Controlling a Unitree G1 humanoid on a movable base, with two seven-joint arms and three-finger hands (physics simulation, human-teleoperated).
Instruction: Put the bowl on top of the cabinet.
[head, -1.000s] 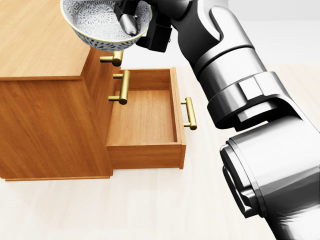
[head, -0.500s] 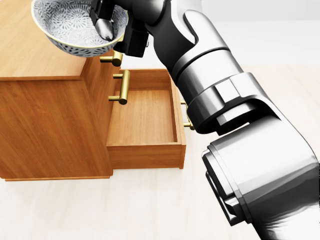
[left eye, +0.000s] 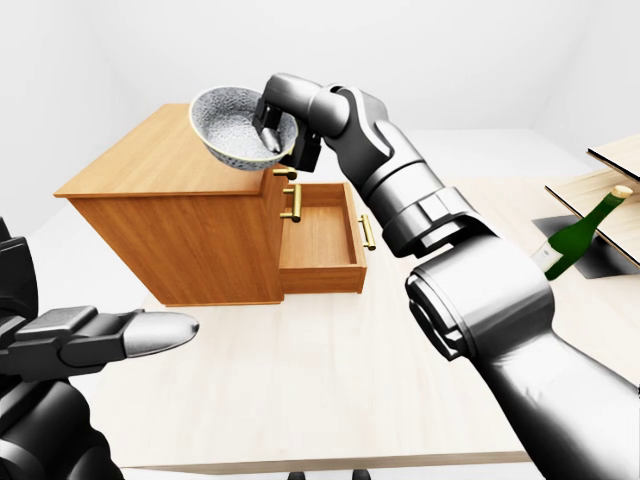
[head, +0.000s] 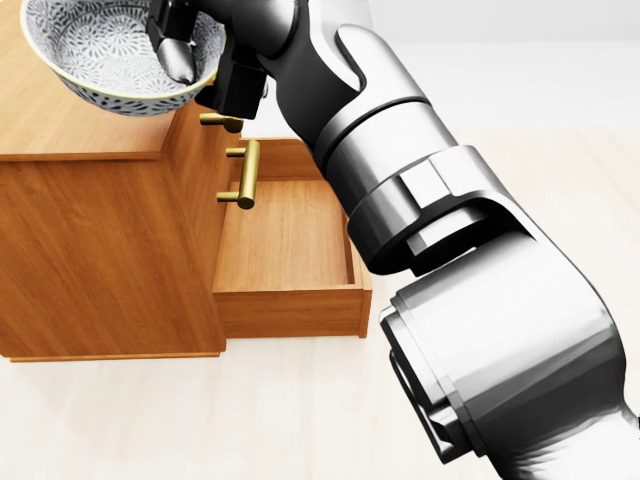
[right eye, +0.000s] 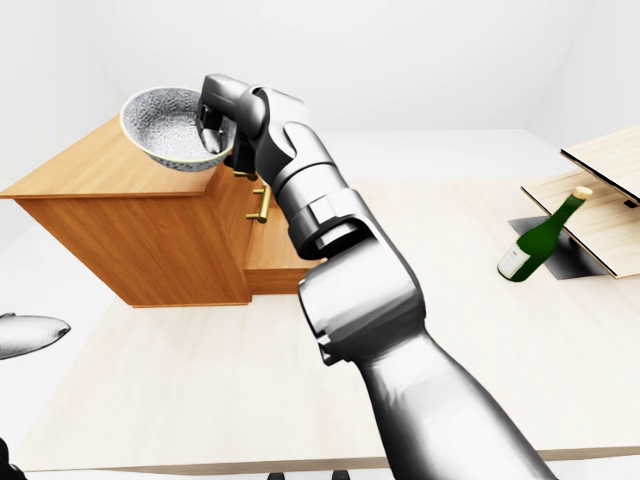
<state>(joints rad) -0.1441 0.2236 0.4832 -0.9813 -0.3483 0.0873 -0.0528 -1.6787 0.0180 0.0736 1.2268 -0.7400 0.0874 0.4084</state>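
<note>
A grey-white patterned bowl (head: 100, 55) hangs tilted just above the right edge of the wooden cabinet's top (head: 60, 125). My right hand (head: 205, 75) is shut on the bowl's right rim, with one finger (head: 183, 55) inside it and the others outside underneath. In the left-eye view the bowl (left eye: 228, 125) is still off the cabinet top (left eye: 165, 165). My left hand (left eye: 150, 333) is low at that view's left, far from the cabinet, fingers stretched out and holding nothing.
The cabinet's lower drawer (head: 285, 235) stands pulled out, and brass handles (head: 245, 175) stick out above it. A green bottle (left eye: 580, 235) leans by a dark mat and wooden boards at the right. The table's near edge (left eye: 330, 462) runs along the bottom.
My right arm has carried the bowl leftward in the head view, from beside the cabinet's right edge to above its top. The arm now hides the drawer's handle.
</note>
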